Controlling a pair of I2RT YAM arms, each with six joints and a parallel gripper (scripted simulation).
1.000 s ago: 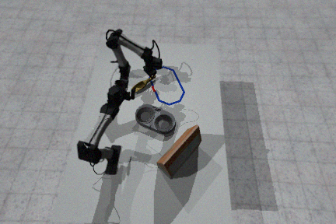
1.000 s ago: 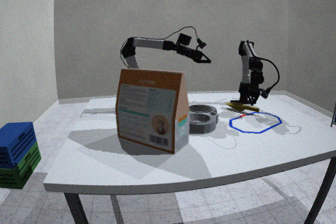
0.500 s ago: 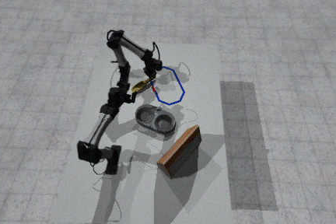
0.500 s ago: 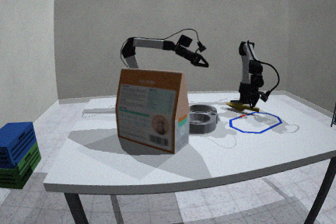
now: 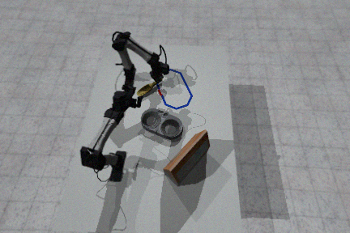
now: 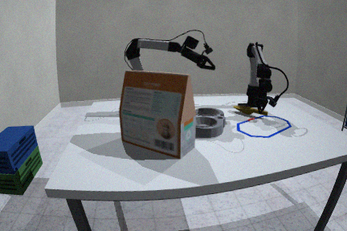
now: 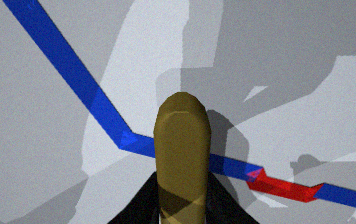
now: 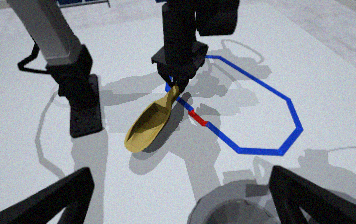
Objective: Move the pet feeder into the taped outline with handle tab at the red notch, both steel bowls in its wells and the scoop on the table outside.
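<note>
The scoop [image 5: 144,89] [image 6: 244,109] [image 7: 182,140] [image 8: 150,125] is yellow; its bowl appears just above the table, beside its shadow. My left gripper [image 5: 155,82] [image 7: 182,179] [image 8: 177,90] is shut on its handle, whose end is over the blue outline [image 5: 186,85] [image 6: 259,136] [image 7: 73,70] [image 8: 260,151] near the red notch [image 5: 160,92] [image 7: 285,189] [image 8: 198,118]. The grey feeder [image 5: 160,130] [image 6: 214,131] stands outside the outline, with round bowls [image 5: 151,119] [image 5: 172,127] seemingly in its wells; whether they are level is unclear. My right gripper [image 6: 209,65] [image 8: 180,175] is open and empty, raised near the feeder.
An orange-brown food bag [image 5: 188,157] [image 6: 153,116] stands upright on the white table [image 5: 215,194] [image 6: 97,168], close to the feeder's side away from the outline. Blue and green crates [image 6: 14,142] [image 6: 18,172] stand off the table.
</note>
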